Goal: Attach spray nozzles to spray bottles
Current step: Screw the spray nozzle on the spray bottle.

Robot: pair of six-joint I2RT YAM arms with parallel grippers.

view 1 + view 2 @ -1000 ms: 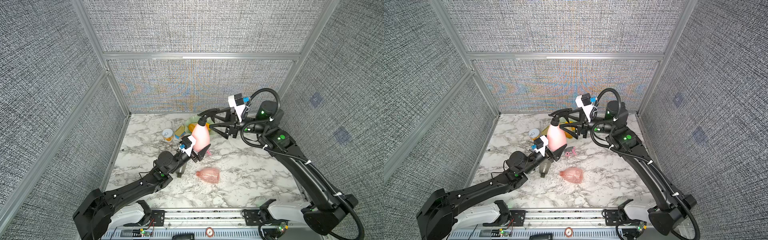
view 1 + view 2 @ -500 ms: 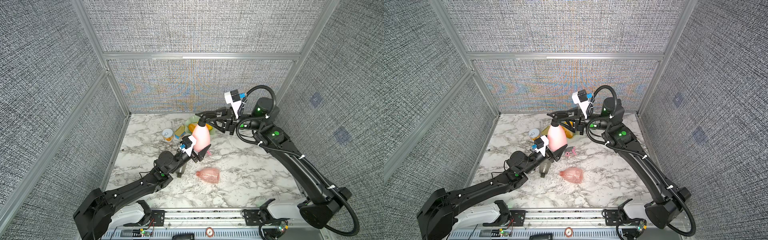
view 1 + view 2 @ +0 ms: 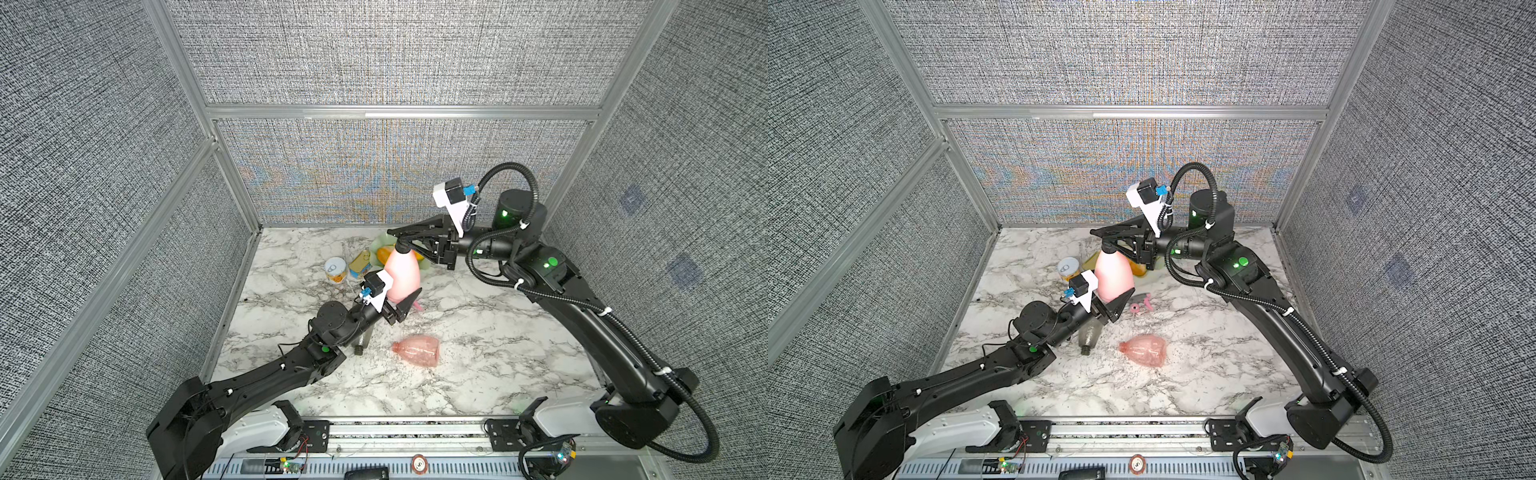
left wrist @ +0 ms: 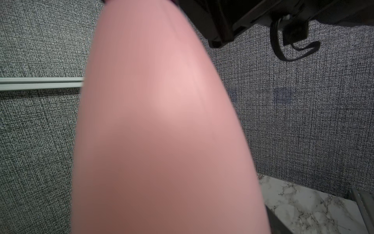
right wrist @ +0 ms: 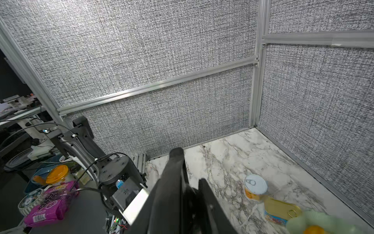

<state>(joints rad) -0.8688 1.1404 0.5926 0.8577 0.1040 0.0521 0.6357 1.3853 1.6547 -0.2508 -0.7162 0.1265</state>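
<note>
The pink bottle (image 3: 401,274) is held upright above the table's (image 3: 478,332) far middle, clamped in the left fingers (image 3: 409,301), with the black nozzle (image 3: 401,248) at its neck pinched by the nearly closed right fingers (image 3: 415,230); cross-threading is risked if twisted off-axis.

A white, grey-veined marble tabletop (image 3: 478,332) fills the cell floor. Grey woven fabric walls (image 3: 395,54) rise from its back and both side edges, framed by aluminium bars (image 3: 399,112). An aluminium rail (image 3: 407,430) runs along its front edge. Light is bright and even. Past the tabletop's front, the right wrist view shows a dark surface (image 5: 85,210) with clutter.
</note>
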